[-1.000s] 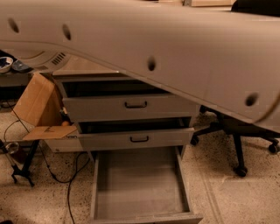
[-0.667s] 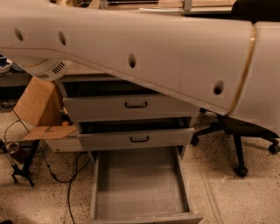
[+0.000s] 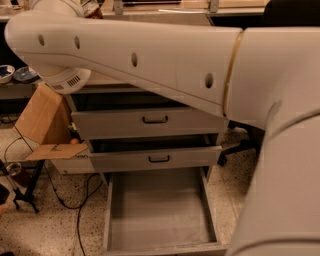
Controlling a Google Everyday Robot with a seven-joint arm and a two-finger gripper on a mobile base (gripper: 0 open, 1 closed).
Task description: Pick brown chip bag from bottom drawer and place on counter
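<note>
The tool was hidden past the top left edge, beyond the long white arm that crossed the view; its state could not be told. Just beside the forearm, a sliver of the wrinkly dark brown chip bag was seen at the top edge, next to the glossy grey-brown tabletop. Well below, the deep grey metal bottom drawer was pulled open over speckled flooring, with a tan cardboard box near it.

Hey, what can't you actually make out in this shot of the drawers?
- Gripper: out of the camera view; the arm runs off the top left edge.
- Counter: mostly covered by the arm.
- Brown chip bag: only a sliver shows at the top edge, beside the arm; the bottom drawer shows only bare grey floor, its front cut by the lower edge.
- Middle drawer: inside too dark to see.
</note>
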